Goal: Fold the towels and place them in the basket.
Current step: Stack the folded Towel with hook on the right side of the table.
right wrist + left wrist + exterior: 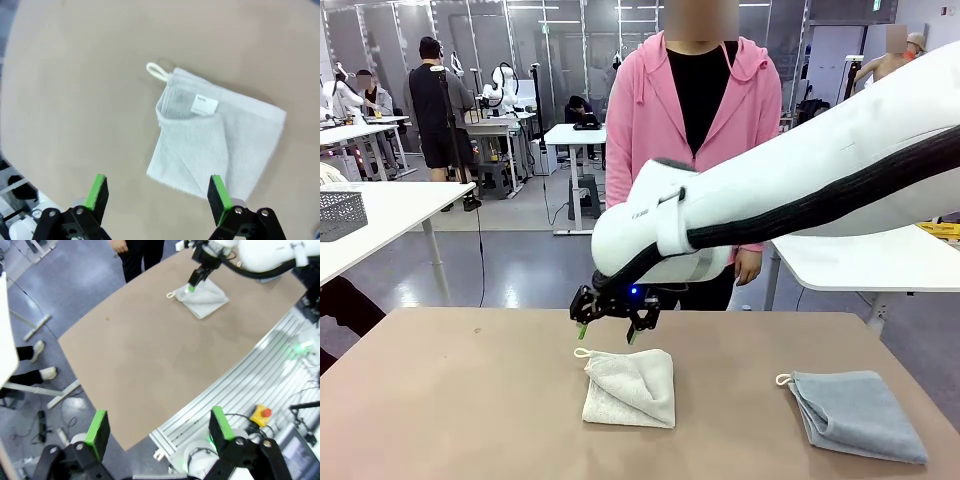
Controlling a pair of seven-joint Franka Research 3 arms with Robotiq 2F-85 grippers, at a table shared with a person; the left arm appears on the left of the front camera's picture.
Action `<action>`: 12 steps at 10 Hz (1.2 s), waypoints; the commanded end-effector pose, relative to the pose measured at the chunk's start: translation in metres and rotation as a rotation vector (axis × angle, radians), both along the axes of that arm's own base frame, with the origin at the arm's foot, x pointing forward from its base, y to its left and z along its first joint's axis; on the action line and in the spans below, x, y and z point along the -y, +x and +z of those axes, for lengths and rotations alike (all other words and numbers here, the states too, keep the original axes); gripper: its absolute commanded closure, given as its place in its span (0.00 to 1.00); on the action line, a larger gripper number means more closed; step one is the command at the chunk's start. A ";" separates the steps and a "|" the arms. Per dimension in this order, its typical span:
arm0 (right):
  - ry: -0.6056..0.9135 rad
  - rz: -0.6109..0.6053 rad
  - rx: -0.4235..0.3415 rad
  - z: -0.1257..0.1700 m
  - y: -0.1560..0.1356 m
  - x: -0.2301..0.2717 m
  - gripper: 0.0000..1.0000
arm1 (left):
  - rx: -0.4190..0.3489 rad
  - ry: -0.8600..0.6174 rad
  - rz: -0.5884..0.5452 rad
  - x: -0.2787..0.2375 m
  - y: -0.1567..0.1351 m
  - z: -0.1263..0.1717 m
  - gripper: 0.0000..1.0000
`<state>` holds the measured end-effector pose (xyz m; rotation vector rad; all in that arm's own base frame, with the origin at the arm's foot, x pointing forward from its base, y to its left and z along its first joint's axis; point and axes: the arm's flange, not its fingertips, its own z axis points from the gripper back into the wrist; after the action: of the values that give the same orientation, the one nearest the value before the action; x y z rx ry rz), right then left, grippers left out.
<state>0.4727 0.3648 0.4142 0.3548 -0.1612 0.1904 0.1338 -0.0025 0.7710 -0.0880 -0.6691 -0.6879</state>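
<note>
Brown table [460,400], cream-white towel [632,388] partly folded near its middle with corner loop pointing left, pale blue-grey towel [858,412] folded well apart at right, right gripper [613,320] hovering just above the cream towel, fingers apart and empty, left gripper [159,426] high over the table's edge, fingers apart, person in pink hoodie [695,110] standing at far side
</note>
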 end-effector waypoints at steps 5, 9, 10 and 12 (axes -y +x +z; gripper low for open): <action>0.384 -0.068 0.034 -0.005 -0.055 0.155 0.00 | 0.006 0.001 -0.009 0.000 -0.002 0.002 0.00; 0.583 -0.102 -0.011 -0.080 -0.033 0.192 0.00 | 0.006 0.001 -0.009 0.000 -0.002 0.002 0.00; 0.604 -0.110 -0.018 -0.096 -0.025 0.193 0.00 | 0.006 0.001 -0.009 0.000 -0.002 0.002 0.00; 0.634 -0.136 -0.038 -0.121 -0.014 0.193 0.00 | 0.006 0.001 -0.009 0.000 -0.002 0.002 0.00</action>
<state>0.4473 0.1654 0.3035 0.9427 -0.1935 -0.0130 0.1338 -0.0024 0.7710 -0.0883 -0.6691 -0.6881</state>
